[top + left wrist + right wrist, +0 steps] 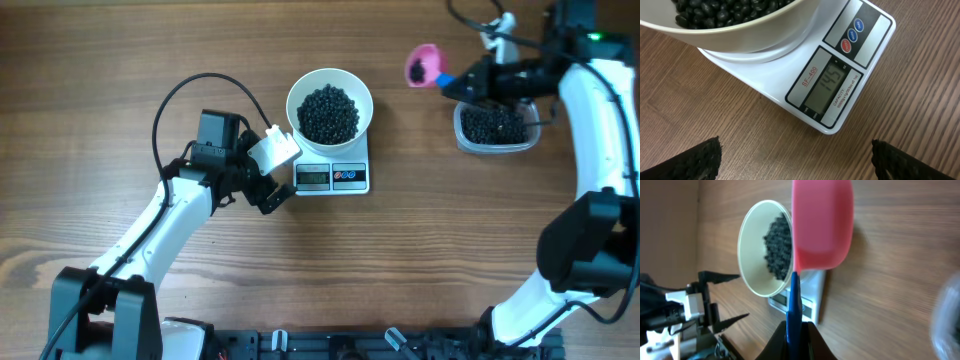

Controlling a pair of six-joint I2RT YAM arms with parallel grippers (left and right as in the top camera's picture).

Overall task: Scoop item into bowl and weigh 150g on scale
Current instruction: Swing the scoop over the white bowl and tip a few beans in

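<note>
While wide beside the scale (333,176), left fingers (695,162); right fingers (815,345) tight on scoop (822,225), over wood-grain table (100,60).

1. I see shiny black beans (328,112) in a plain white bowl (293,105).
2. My scale (771,82) is white, its display (826,86) grey, its buttons (852,36) blue and red.
3. The scoop (424,64) is pink, its handle (794,305) blue.
4. The table (100,80) is brown wood grain.

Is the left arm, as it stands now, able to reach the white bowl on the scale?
Probably yes: the left gripper is open just beside the scale, and nothing stands between it and the bowl on top.
</note>
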